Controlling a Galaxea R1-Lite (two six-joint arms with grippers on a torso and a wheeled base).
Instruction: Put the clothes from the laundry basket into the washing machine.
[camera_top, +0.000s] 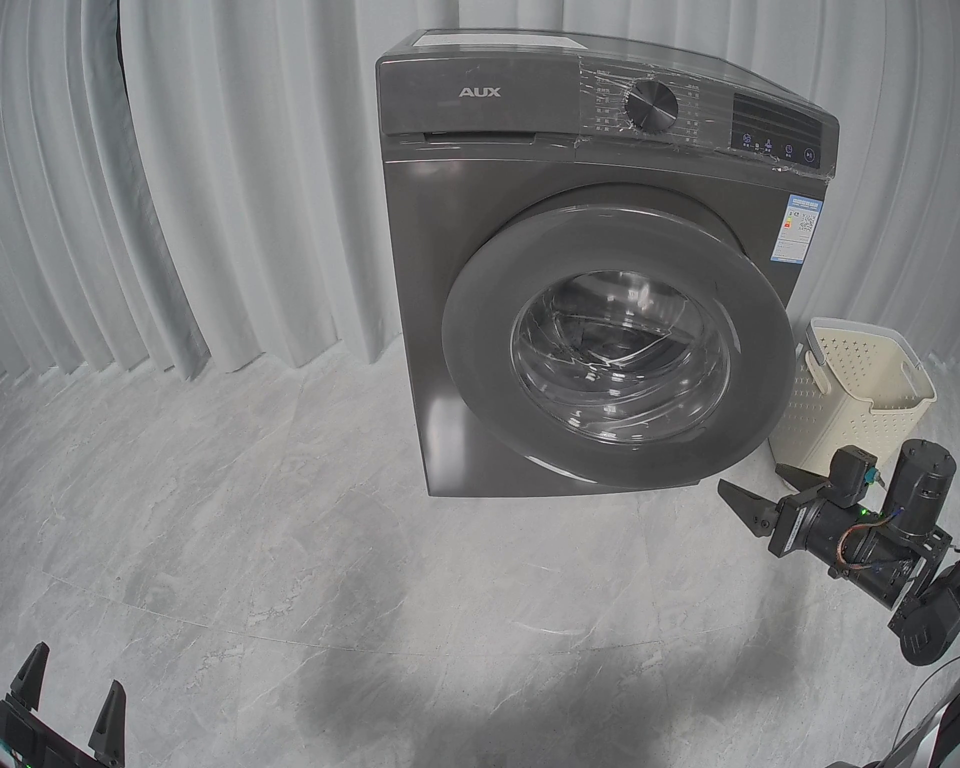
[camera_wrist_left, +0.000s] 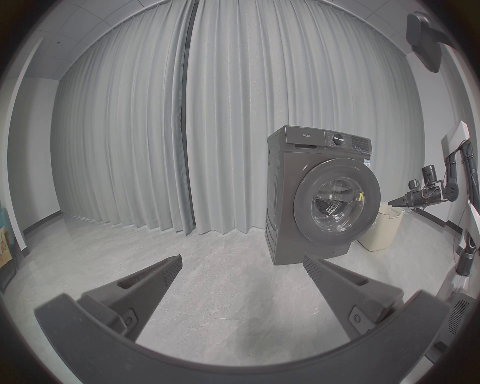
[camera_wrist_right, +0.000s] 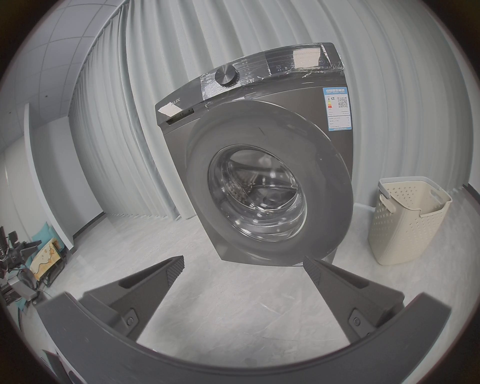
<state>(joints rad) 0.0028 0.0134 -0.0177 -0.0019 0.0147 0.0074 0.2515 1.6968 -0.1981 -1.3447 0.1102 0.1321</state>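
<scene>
- Left, near: left gripper (camera_top: 77, 672), fingers apart, holding nothing, hanging low over the floor (camera_top: 300, 560), well apart from everything else.
- Left, far: curtain (camera_top: 200, 180), hanging behind the whole scene.
- Centre, far: washer (camera_top: 480, 300), standing on the floor. Its round door (camera_top: 618, 350) is sitting ajar, with the drum showing through the glass.
- Right, far: basket (camera_top: 865, 395), standing upright just beside the washer's right side. I am seeing no clothes above its rim, and I cannot tell whether any are lying at the bottom.
- Right, near: right gripper (camera_wrist_right: 242, 262), fingers apart and empty, pointing toward the door's lower right, on the near side of the basket.
- Step, as I am judging it: opening the door further, since it is only partly open. I am favouring the right arm because it is nearer. I am not making out the catch, so I am planning a slow approach to the door's rim. I am aiming to swing the door fully wide so it is not blocking the path from the basket.
</scene>
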